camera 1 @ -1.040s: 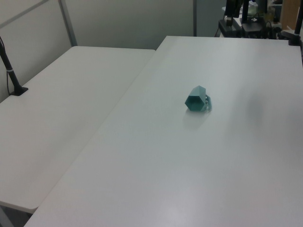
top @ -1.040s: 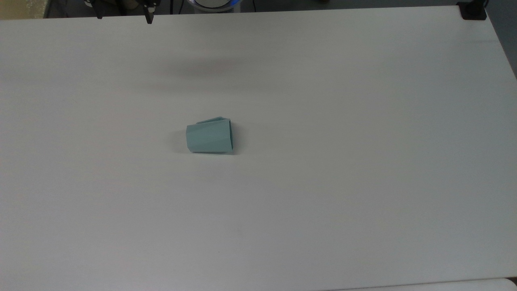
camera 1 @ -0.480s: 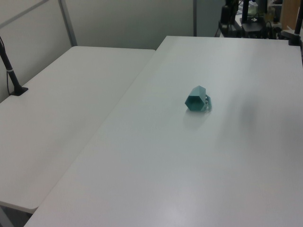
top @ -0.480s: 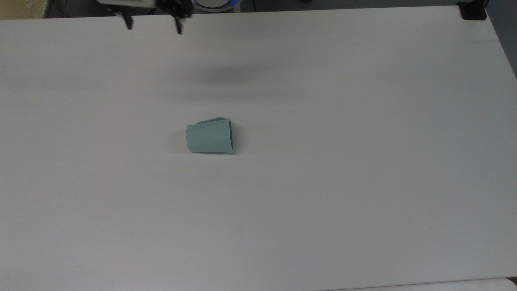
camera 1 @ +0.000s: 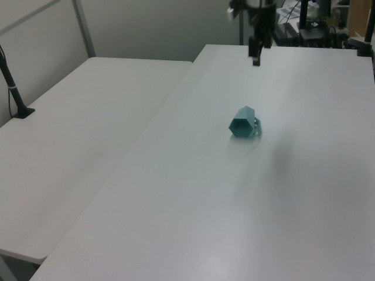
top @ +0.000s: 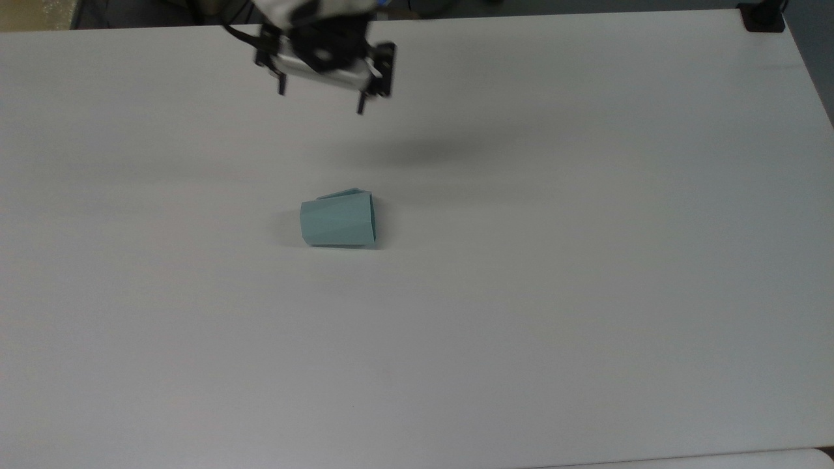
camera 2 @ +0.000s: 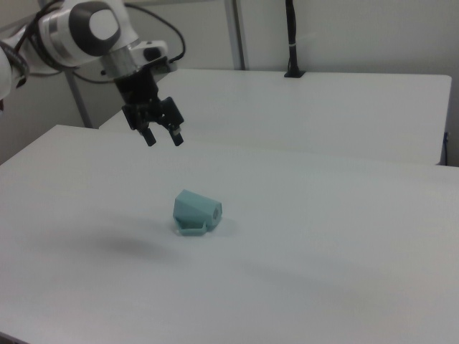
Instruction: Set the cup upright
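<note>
The cup (camera 2: pixel 196 212) lies on its side near the middle of the table (camera 2: pixel 344 272). The gripper (camera 2: pixel 164 137) hangs in the air above the table's far side, fingers (camera 2: pixel 150 139) spread, holding nothing.

The gripper (top: pixel 320 99) is now well inside the table's (top: pixel 586 293) far edge in the top view, where a second ago only its fingertips poked in at the top view's upper left; it sits farther toward the top view's right and closer to the cup (top: pixel 338 220), though well apart from it. Its fingers are spread, seemingly about as wide as before. The arm's shadow (top: pixel 423 153) on the tabletop is darker and nearer the cup.
</note>
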You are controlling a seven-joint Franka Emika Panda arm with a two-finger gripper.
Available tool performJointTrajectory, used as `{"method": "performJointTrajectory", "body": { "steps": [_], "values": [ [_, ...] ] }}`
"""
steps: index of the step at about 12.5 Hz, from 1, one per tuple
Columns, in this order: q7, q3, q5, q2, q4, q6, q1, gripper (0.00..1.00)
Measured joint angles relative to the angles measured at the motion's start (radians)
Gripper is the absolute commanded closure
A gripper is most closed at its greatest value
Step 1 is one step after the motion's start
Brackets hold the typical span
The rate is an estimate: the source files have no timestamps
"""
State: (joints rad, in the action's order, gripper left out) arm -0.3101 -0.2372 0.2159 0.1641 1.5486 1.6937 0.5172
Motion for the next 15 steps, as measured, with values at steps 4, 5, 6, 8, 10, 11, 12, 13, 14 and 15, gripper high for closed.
{"method": "performJointTrajectory", "body": {
  "steps": [4, 5, 6, 8, 10, 11, 12, 13, 14, 15],
  "values": [
    [-0.241, 0.008, 0.23, 0.161, -0.054, 0.0, 0.171, 0.0],
    [-0.273, 0.019, 0.303, 0.197, -0.054, 0.0, 0.202, 0.0],
    [-0.308, 0.04, 0.393, 0.235, -0.054, 0.0, 0.226, 0.0],
    [-0.399, 0.082, 0.511, 0.304, -0.054, 0.0, 0.243, 0.0],
    [-0.414, 0.105, 0.603, 0.349, -0.049, 0.0, 0.246, 0.0],
    [-0.421, 0.113, 0.644, 0.37, -0.044, 0.0, 0.247, 0.0],
    [-0.427, 0.117, 0.674, 0.394, -0.039, 0.0, 0.247, 0.0],
    [-0.429, 0.117, 0.696, 0.416, -0.036, 0.0, 0.247, 0.0],
    [-0.432, 0.117, 0.719, 0.434, -0.028, 0.0, 0.247, 0.0],
    [-0.435, 0.117, 0.737, 0.447, -0.017, -0.001, 0.247, 0.0]
  ]
}}
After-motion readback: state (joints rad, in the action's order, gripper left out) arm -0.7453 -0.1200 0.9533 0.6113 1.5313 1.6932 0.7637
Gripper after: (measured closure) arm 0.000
